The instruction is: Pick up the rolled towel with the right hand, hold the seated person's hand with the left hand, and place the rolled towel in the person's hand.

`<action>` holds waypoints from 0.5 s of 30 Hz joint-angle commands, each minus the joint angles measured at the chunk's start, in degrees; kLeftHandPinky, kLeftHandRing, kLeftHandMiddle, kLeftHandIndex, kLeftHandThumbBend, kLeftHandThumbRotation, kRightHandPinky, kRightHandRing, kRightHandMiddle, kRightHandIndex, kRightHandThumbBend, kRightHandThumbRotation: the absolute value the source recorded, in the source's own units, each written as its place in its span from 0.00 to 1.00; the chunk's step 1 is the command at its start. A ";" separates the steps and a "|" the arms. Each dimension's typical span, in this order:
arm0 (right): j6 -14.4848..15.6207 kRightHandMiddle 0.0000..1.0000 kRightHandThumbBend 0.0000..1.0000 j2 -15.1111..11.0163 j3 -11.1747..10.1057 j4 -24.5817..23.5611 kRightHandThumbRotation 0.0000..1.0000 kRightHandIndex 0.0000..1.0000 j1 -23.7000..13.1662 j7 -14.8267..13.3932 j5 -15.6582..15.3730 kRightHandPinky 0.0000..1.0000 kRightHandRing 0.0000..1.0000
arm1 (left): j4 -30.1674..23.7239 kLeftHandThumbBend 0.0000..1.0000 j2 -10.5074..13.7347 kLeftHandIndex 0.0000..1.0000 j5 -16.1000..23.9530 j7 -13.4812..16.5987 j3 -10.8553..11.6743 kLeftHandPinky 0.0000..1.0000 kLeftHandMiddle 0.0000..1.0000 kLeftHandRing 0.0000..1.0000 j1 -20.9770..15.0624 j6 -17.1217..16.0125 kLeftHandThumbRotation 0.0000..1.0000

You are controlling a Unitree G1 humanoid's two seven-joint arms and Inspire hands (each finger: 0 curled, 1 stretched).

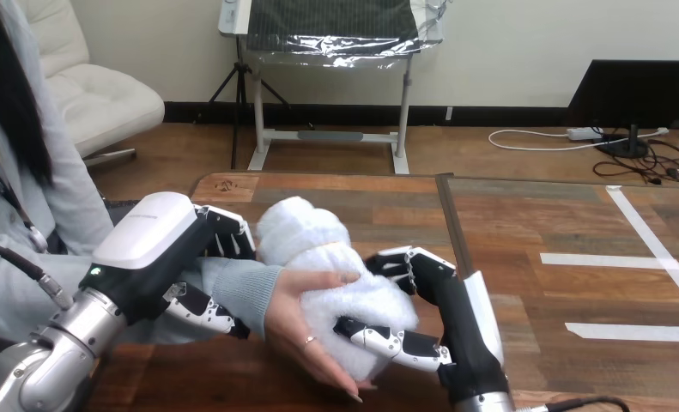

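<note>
Black-and-white left hand (pixel 149 243), right hand (pixel 461 316), silver forearms (pixel 68 333)

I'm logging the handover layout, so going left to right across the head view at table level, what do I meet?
The left hand clasping the person's wrist → the person's hand with the rolled towel lying in it → the right hand gripping the towel → white tape strips on the table.
</note>
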 commanded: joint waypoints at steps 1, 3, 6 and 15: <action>1.44 0.75 0.82 0.48 1.77 -3.81 0.19 0.80 -1.41 3.56 -0.10 0.70 0.73 | -3.03 1.00 -1.55 0.53 -1.51 0.48 0.83 0.47 0.52 0.49 -3.15 -1.48 0.10; 2.24 0.77 0.83 0.30 1.81 -4.37 0.22 0.82 -1.21 4.39 -0.05 0.73 0.75 | -3.60 1.00 -1.51 0.55 -1.43 0.35 0.92 0.48 0.54 0.51 -2.94 -1.21 0.10; 3.28 0.80 0.83 0.06 1.83 -5.27 0.28 0.85 -0.90 5.43 -0.07 0.76 0.78 | -4.27 1.00 -1.44 0.59 -1.14 0.36 1.00 0.51 0.57 0.54 -2.65 -0.90 0.10; 5.88 0.85 0.83 -0.38 1.76 -7.64 0.44 0.90 0.05 9.66 1.04 0.80 0.83 | -5.93 1.00 -1.13 0.73 1.17 1.56 0.91 0.67 0.71 0.69 -1.80 0.62 0.15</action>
